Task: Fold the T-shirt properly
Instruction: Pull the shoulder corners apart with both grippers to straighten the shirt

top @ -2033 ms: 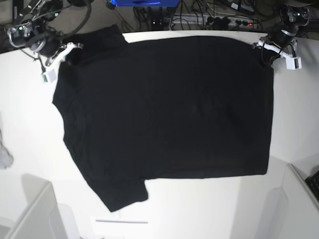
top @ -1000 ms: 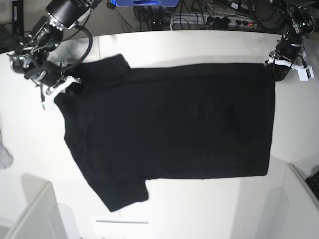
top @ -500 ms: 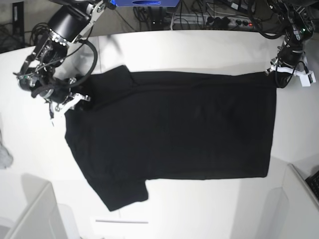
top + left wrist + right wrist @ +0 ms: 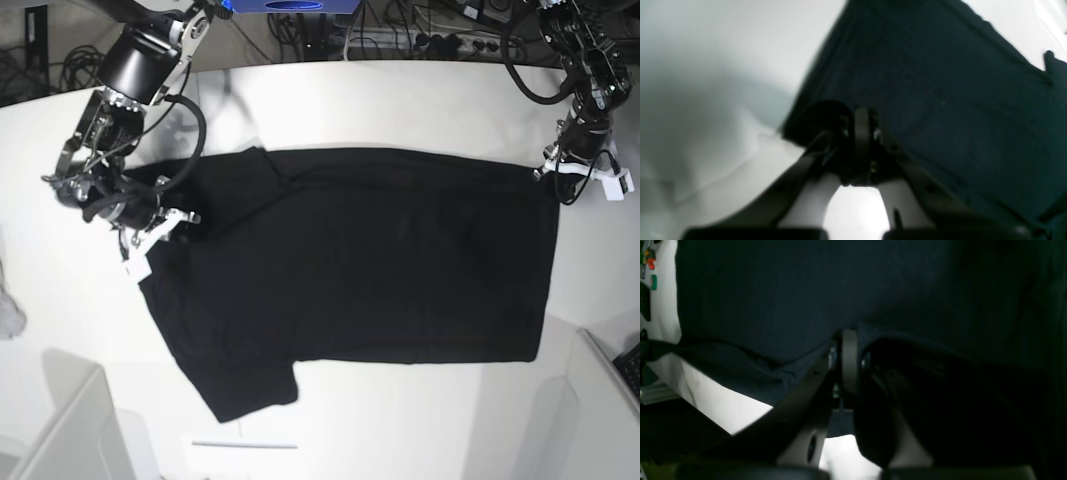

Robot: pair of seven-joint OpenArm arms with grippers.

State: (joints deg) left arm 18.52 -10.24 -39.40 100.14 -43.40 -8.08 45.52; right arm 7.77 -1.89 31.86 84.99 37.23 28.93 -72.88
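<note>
The black T-shirt (image 4: 360,260) lies spread on the white table (image 4: 400,100), one sleeve pointing to the front left. My left gripper (image 4: 562,185) is at the shirt's far right corner and is shut on the T-shirt; in the left wrist view the left gripper (image 4: 862,123) pinches the corner of the T-shirt (image 4: 940,83). My right gripper (image 4: 165,225) is at the shirt's left end near the far sleeve. In the right wrist view the right gripper (image 4: 849,340) is shut on a raised fold of the T-shirt (image 4: 773,300).
A small grey-white cloth scrap (image 4: 8,315) lies at the table's left edge. White box shapes stand at the front left (image 4: 70,430) and front right (image 4: 600,400). Cables and a power strip (image 4: 440,42) run behind the table.
Both grippers have come toward the front, each keeping its hold. The shirt's far edge has travelled with them, leaving more bare table behind it.
</note>
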